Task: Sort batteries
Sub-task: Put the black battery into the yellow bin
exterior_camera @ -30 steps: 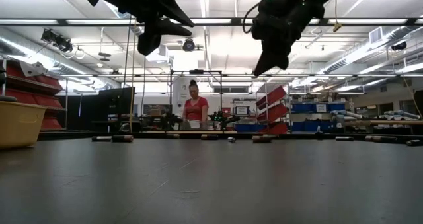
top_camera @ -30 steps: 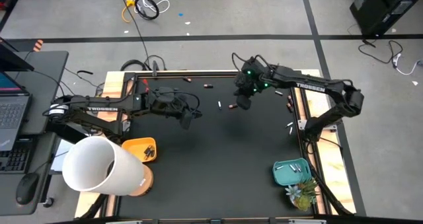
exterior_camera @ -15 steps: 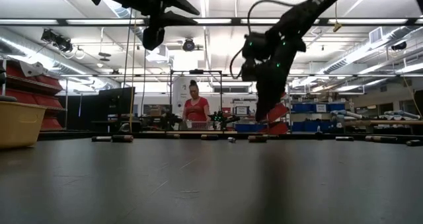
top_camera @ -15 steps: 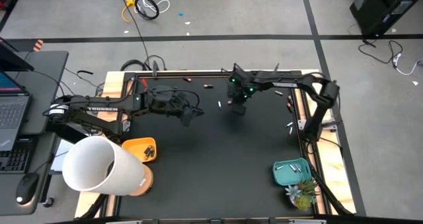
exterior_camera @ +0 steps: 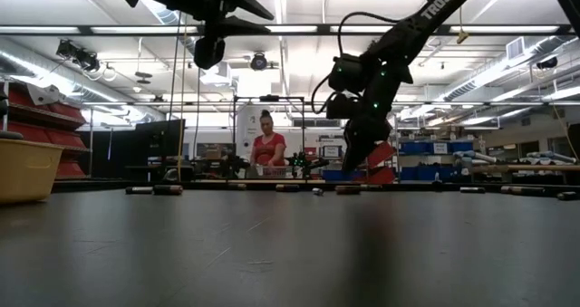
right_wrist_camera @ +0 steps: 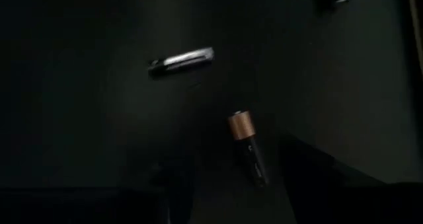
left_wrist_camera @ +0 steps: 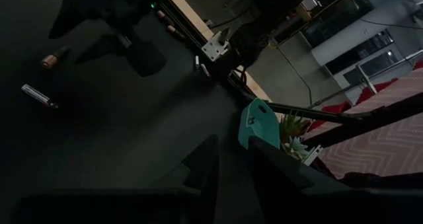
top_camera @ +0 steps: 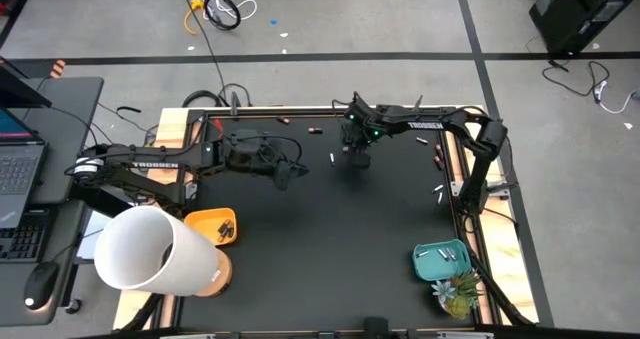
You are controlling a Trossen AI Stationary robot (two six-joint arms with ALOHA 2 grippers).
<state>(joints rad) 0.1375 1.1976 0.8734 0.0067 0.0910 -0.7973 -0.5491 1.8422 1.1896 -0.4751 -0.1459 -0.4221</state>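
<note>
A laptop [top_camera: 18, 169] sat at the far left, beside the tabletop [top_camera: 330, 239]. A white cylinder [top_camera: 150, 251] stood at the tabletop's near-left corner, next to a yellow bin [top_camera: 212, 226] holding a few batteries. The left arm reached over the tabletop's left half; its pincer [top_camera: 284, 175] hung well above the surface, as the low view showed [exterior_camera: 210, 49]. The left wrist view showed the left fingers [left_wrist_camera: 205, 164] with a narrow gap between them and nothing seen in it.

Loose batteries lay along the far edge [top_camera: 315, 129], and a silver battery [top_camera: 332, 158] lay just left of the right pincer. The right arm stretched from the right edge towards the far middle of the tabletop, with its pincer [top_camera: 357, 159] lowered close to the surface [exterior_camera: 353, 158]. In the right wrist view a dark battery with a copper end [right_wrist_camera: 249, 147] lay on the tabletop between the right fingers [right_wrist_camera: 317, 171], which stood apart and did not grip it; the silver battery [right_wrist_camera: 181, 61] lay a little beyond it.

More batteries lay near the right edge [top_camera: 438, 190]. A teal bin [top_camera: 441, 261] with silver batteries sat at the near-right corner, just beside a small plant [top_camera: 455, 294]. In the low view a person [exterior_camera: 266, 148] stood in the room behind the tabletop.
</note>
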